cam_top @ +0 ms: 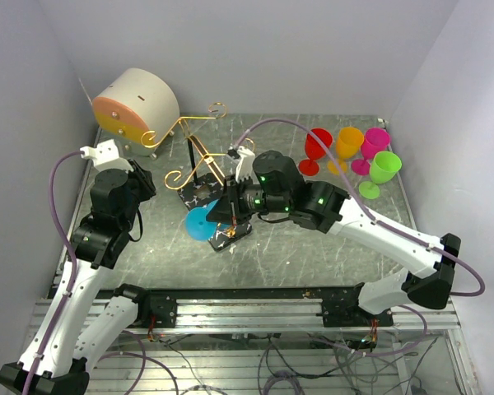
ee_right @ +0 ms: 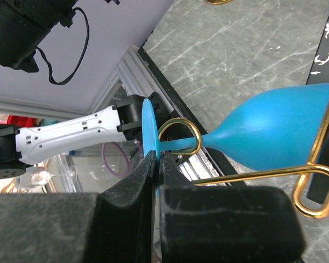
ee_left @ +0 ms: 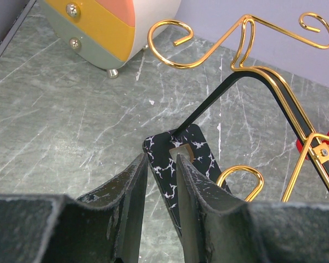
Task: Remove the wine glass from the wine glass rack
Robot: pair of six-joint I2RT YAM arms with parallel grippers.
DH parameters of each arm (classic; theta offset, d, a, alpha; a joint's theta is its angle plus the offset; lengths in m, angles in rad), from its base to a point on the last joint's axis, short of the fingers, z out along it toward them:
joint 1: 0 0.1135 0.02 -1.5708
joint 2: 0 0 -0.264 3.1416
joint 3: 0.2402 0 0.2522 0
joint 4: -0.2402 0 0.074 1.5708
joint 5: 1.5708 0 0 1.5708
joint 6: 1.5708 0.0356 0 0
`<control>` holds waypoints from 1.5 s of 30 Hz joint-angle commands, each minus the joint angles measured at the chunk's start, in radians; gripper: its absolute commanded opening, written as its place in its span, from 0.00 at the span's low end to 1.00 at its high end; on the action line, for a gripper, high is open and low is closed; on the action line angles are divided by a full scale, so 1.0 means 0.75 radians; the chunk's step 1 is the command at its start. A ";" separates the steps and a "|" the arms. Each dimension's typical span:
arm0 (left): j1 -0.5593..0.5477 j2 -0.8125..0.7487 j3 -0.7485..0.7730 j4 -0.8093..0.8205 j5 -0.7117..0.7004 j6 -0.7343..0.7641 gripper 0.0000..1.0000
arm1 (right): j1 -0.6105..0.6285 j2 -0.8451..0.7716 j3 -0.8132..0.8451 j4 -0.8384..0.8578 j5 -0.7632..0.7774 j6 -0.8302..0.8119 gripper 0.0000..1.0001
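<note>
- The round beige drum (cam_top: 136,103) with its orange face stands at the far left of the table (cam_top: 313,247), beyond the left gripper and off to its left.
- The left gripper (ee_left: 160,159) points at the near end of the rack's black, white-veined base (ee_left: 203,153). Its jaws stand a narrow gap apart and the base's corner shows in that gap. I cannot tell whether the pads touch it.
- The wine glass rack (cam_top: 199,194) rises ahead of the left gripper. Its black post leans up and to the right, and the gold wire arms curl into scrolls above it.
- The blue wine glass (ee_right: 279,129) lies sideways on the rack. Its stem passes through a gold scroll loop (ee_right: 179,121), its bowl is on the far side of the loop from the right gripper, and its flat foot is on the near side.
- The right gripper (ee_right: 156,159) is clamped on the thin edge of the glass's foot, with the disc pinched between both pads.
- Four more glasses stand in a group beyond the right arm at the table's far right, well apart from its gripper: red (cam_top: 315,148), orange (cam_top: 348,144), pink (cam_top: 374,141) and green (cam_top: 384,167).
</note>
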 commanded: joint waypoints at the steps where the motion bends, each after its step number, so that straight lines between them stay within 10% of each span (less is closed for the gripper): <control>1: 0.004 -0.013 -0.014 0.031 -0.036 0.003 0.38 | -0.025 -0.073 -0.036 0.014 0.025 0.028 0.00; 20: 0.003 -0.023 -0.015 0.026 -0.044 0.005 0.38 | -0.113 -0.117 -0.159 0.272 0.072 0.146 0.00; 32: 0.003 -0.027 -0.016 0.028 -0.042 0.004 0.38 | -0.130 -0.079 -0.278 0.561 -0.256 0.303 0.00; 45: 0.003 -0.013 -0.013 0.029 -0.040 0.009 0.38 | -0.128 -0.061 -0.252 0.463 -0.328 0.269 0.00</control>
